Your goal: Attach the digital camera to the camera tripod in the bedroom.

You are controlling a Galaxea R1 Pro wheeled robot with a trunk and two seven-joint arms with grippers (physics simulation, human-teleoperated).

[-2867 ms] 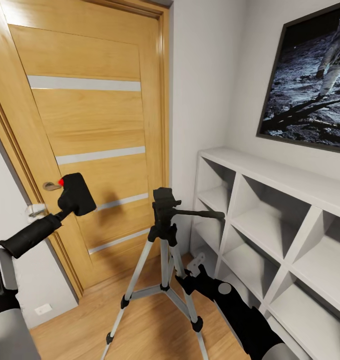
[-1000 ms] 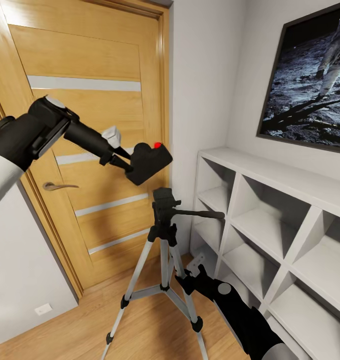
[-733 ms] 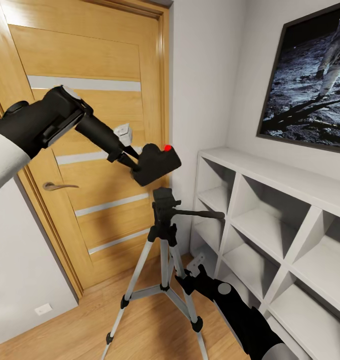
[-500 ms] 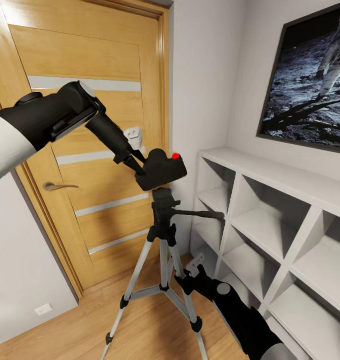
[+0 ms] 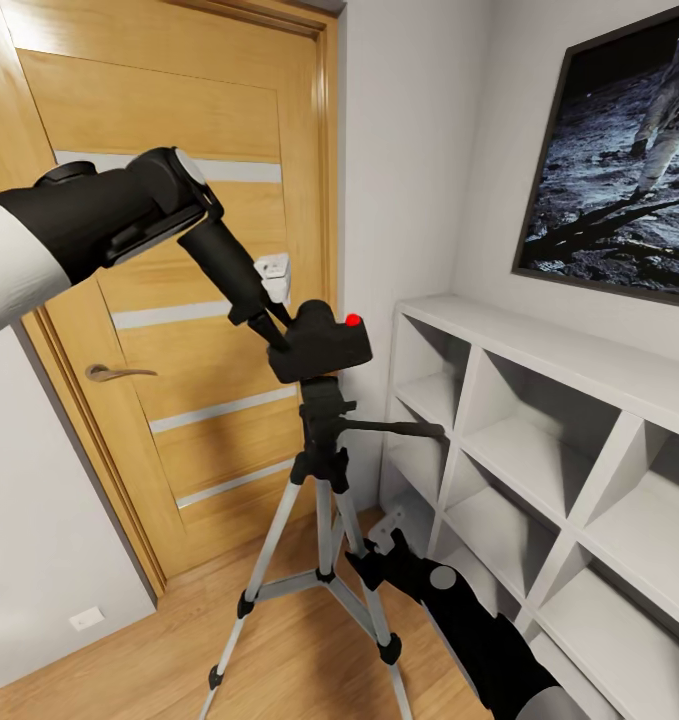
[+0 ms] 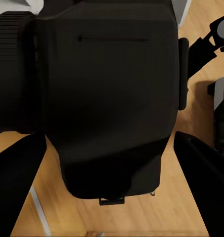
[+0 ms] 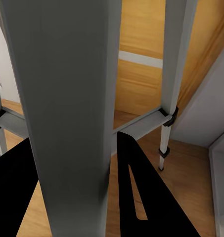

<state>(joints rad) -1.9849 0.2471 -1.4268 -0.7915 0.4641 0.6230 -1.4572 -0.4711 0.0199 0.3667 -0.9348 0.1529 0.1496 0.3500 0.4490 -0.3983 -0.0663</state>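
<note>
The left claw pinches the digital camera right on top of the camera tripod head, apparently touching it, while the right claw, low down, straddles a silver leg, grip not clear.

Left arm: white sleeve, black forearm; right arm: black, seemingly grey disc.

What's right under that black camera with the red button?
Under the digital camera is the camera tripod, its black head directly below. The camera's body covers the mounting plate, so whether they touch cannot be seen.
</note>
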